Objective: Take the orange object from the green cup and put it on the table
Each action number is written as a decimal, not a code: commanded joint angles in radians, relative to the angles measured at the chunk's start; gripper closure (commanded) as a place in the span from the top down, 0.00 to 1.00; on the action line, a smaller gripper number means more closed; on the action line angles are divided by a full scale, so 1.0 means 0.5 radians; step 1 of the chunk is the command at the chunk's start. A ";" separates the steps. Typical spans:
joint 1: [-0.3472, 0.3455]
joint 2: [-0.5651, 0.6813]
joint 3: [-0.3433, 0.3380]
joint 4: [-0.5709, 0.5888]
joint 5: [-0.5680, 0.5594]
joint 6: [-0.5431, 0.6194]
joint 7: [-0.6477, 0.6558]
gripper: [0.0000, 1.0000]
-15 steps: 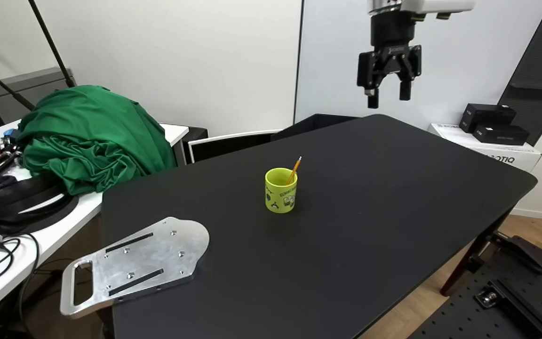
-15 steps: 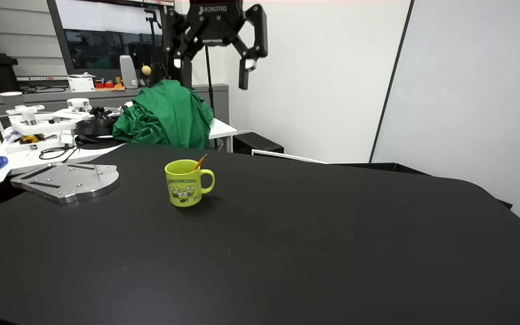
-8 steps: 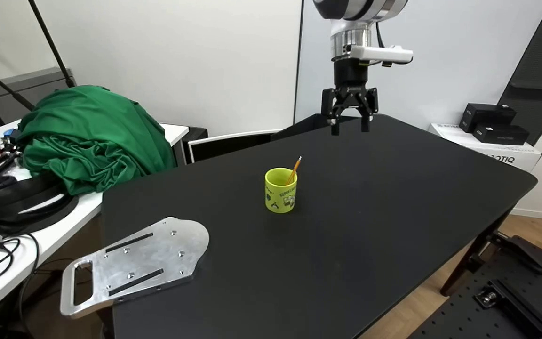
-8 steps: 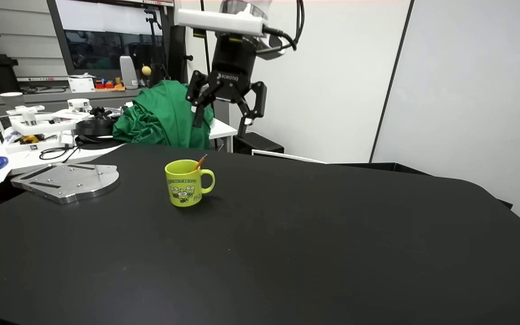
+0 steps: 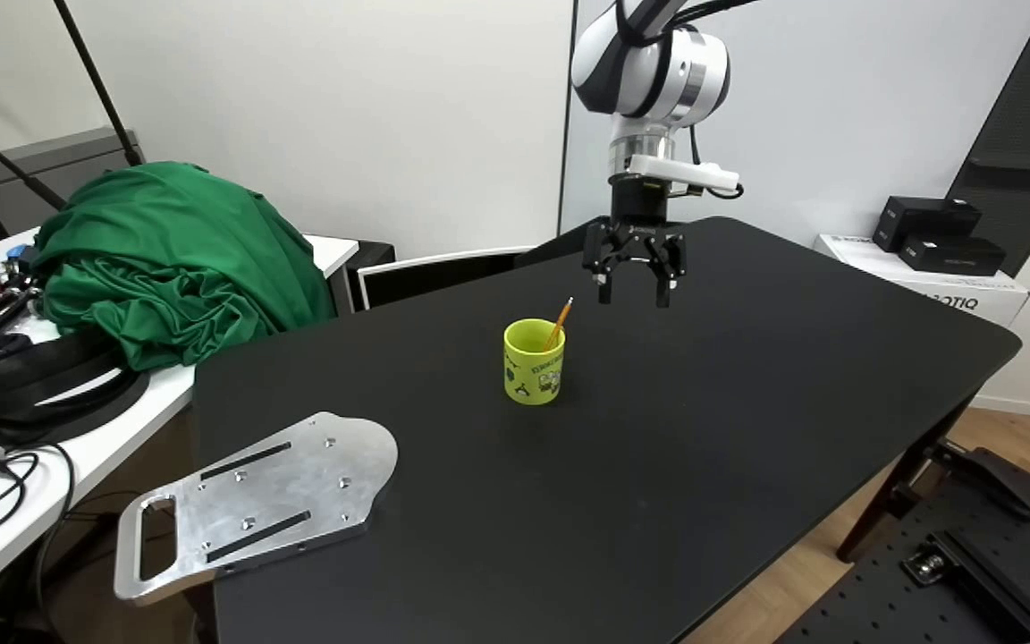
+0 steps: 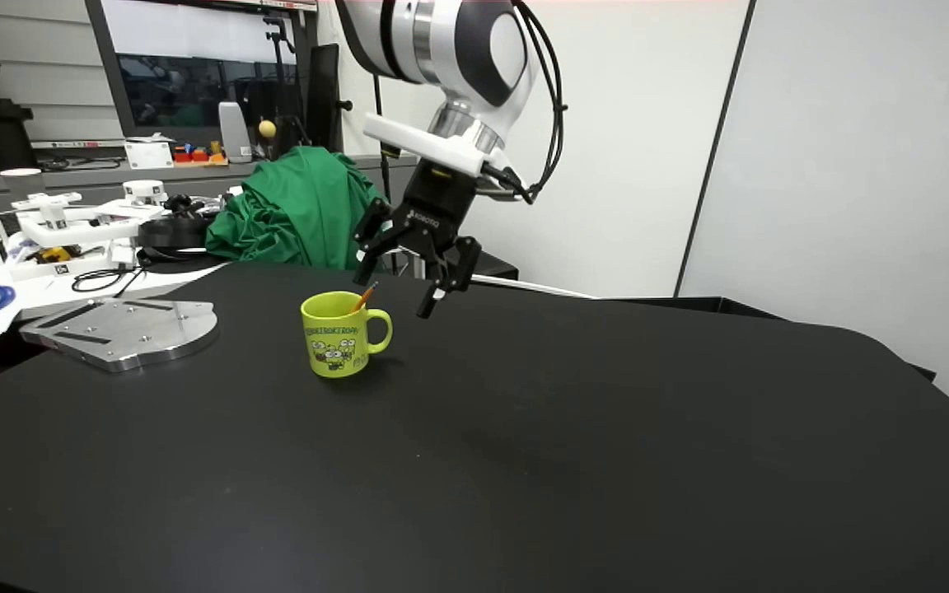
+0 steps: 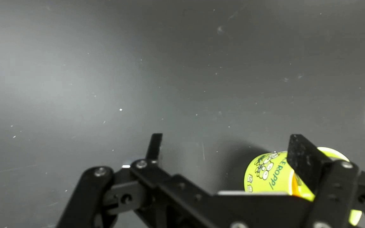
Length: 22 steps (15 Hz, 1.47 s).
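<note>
- Wrist view: my fingers stand spread wide, holding nothing, with black tabletop showing through the gap; one finger covers part of the lime-green mug.
- Over the last second I've brought them down and inward; both exterior views now have them near the top end of the orange pencil, though I can't tell the depth between.
- That pencil hasn't moved: it leans inside the mug, its end poking above the rim, so I'd call this the approach, with grasp, lift and laying down all ahead.
- My wrist picture puts the mug off to one side of the gap, so I think a sideways correction is due before I go lower, or a finger could knock the rim.
- Further out, in an exterior view the arm has tilted, leaning so the fingers aim down toward the mug.
- The silver metal plate lies well apart, just where it was.
</note>
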 commanded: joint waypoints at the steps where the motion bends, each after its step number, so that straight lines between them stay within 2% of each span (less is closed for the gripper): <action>1: -0.037 0.167 0.051 0.202 0.133 -0.142 0.131 1.00; 7: -0.020 0.283 0.101 0.311 0.263 -0.184 0.187 1.00; 15: -0.063 0.395 0.123 0.557 0.412 -0.192 0.213 1.00; 22: -0.150 0.609 0.120 0.755 0.563 -0.377 0.461 1.00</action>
